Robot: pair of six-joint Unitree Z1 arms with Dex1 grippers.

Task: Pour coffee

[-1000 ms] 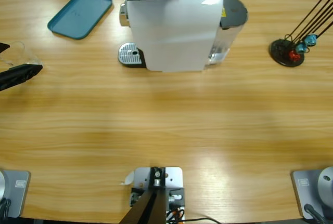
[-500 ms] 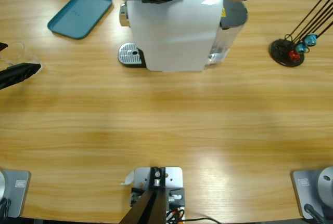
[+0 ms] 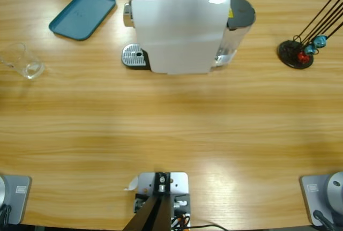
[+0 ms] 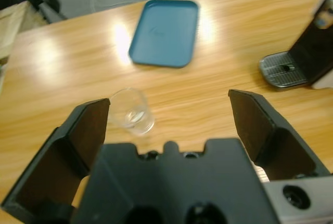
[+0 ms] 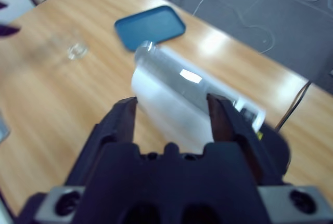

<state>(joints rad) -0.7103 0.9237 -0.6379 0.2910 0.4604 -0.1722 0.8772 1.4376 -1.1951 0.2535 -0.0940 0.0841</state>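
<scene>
A small clear glass (image 3: 24, 62) stands upright at the table's left end, and no dark coffee shows in it or anywhere else. Neither arm appears in the high view. In the left wrist view my left gripper (image 4: 169, 125) is open, pulled back from the glass (image 4: 133, 112), which stands apart between and beyond its jaws. My right gripper (image 5: 171, 117) is open and empty, hovering high over the white coffee machine (image 5: 192, 99). The machine (image 3: 179, 27) sits at the table's back middle, with its round metal drip tray (image 3: 134, 56) on its left side.
A teal tray (image 3: 83, 7) lies at the back left, behind the glass. A black stand of thin rods with red and blue capsules (image 3: 297, 54) is at the back right. The machine's clear water tank (image 3: 238, 14) is on its right.
My left gripper has pulled away from beside the glass and left the high view at the left edge. The arm above the coffee machine has risen out of the high view.
</scene>
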